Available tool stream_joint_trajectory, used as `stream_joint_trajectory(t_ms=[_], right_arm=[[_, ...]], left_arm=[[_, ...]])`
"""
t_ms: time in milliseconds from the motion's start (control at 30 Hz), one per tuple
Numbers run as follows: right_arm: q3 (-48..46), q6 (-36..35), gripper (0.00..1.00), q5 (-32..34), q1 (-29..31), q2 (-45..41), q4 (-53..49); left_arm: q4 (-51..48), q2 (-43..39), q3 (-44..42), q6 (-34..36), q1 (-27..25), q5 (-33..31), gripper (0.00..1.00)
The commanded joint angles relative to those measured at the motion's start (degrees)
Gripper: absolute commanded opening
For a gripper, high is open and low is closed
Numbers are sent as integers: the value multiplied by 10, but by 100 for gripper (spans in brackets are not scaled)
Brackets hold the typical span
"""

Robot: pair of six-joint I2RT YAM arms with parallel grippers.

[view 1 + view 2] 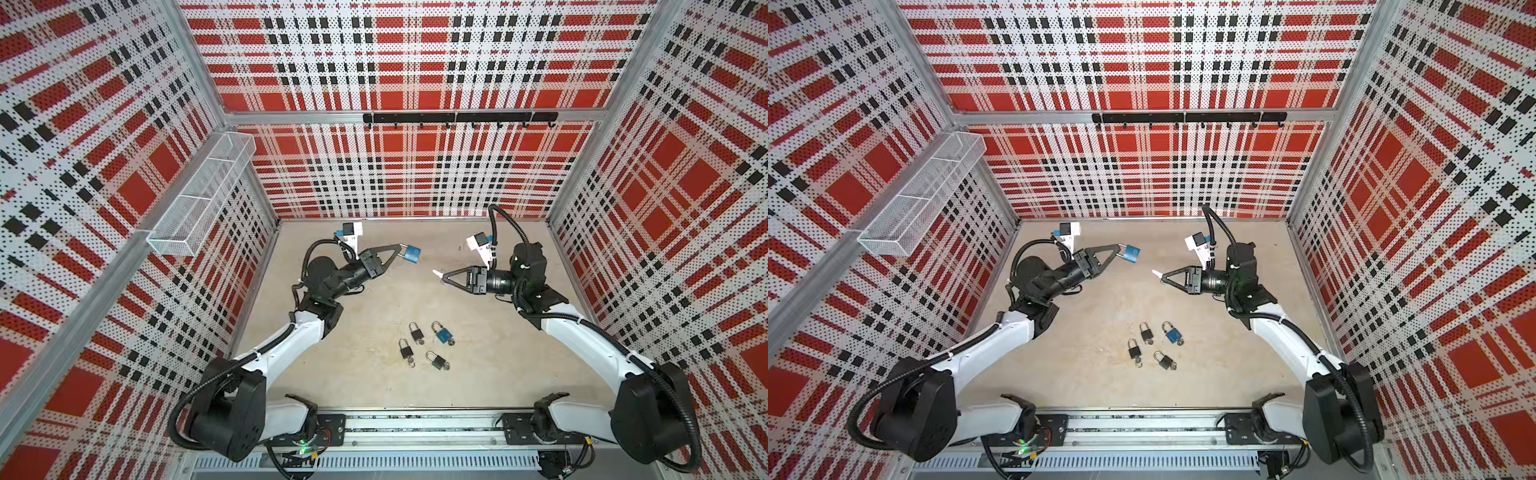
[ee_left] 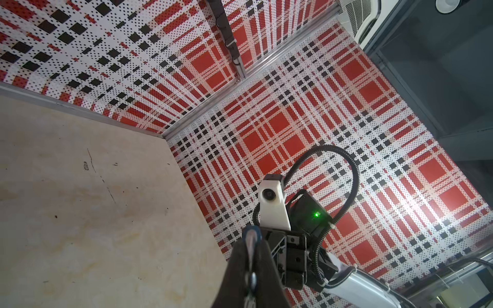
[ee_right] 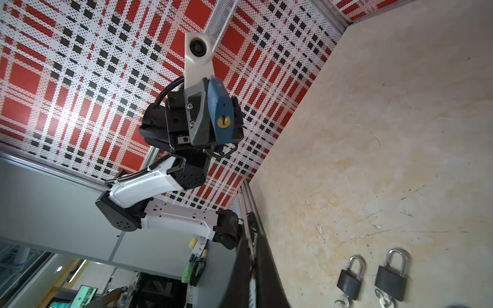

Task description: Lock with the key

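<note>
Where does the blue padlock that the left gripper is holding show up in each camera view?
Both top views: blue padlock near the middle, raised at the left gripper tip.
Left wrist: only a blurred blue sliver between the dark fingers.
Right wrist: the padlock near the middle, keyhole end facing the camera.
Shared landmark: the tan table, in all four.

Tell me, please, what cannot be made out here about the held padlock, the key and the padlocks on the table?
- key: in both top views it is too small; only a pale tip shows past the right gripper.
- blue padlock shackle: the left gripper fingertips partly cover it in both top views; the left wrist view blurs it.
- black padlocks: in the right wrist view the bottom edge partly cuts off their keys.
</note>
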Motion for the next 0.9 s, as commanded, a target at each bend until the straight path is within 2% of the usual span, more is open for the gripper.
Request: stream_joint_trajectory(t_ms=[0, 267, 467, 633, 867], right_arm=[[2, -78, 0, 51, -8, -48, -99], [-37, -91, 0, 143, -71, -208, -249], [-31, -101, 0, 185, -107, -276, -373], [-40, -93, 0, 213, -113, -313, -415], [-55, -92, 0, 218, -120, -302, -416]], left_arm=[[-2, 8, 11, 17, -14, 10, 0], [-85, 118, 52, 99, -100, -4, 0], [-133, 250, 156, 118, -161, 25, 0], [-181, 342, 236, 137, -188, 41, 0], [-407, 424, 380, 254, -207, -11, 0]])
